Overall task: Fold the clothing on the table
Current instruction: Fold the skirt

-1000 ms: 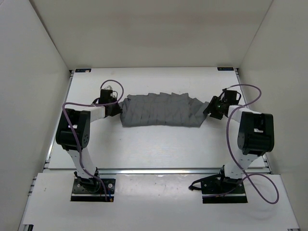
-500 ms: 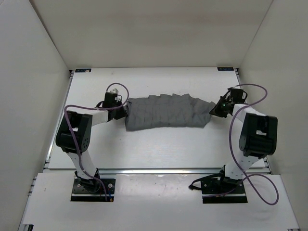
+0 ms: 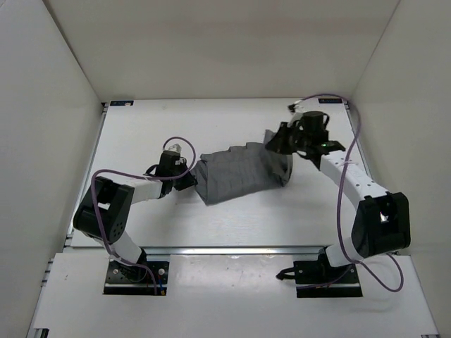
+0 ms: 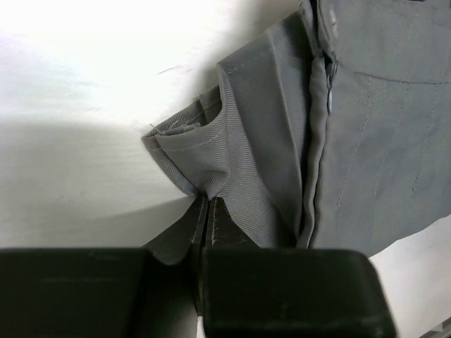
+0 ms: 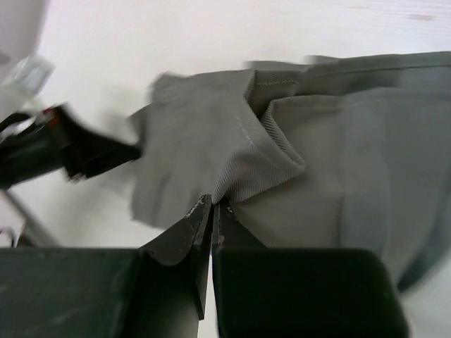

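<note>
White walls box in a white bench [image 3: 232,218]. The grey skirt [image 3: 243,172] lies bunched mid-bench between the arms. The left claw [image 3: 189,176] is pinched shut on its left corner and the right claw [image 3: 273,141] on the right hem. The cloth looks soft, light and floppy, so corners and hems seem the best holds. No writing can be read.

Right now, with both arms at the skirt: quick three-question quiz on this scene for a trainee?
1. True or false: the left pincer stands wide open, clear of the skirt.
2. The right pincer is: A) shut on a skirt fold; B) open, touching nothing; C) out of view.
3. What lies under the skirt?
Key: 1 false, it is shut on a skirt corner; 2 A; 3 the white table.
</note>
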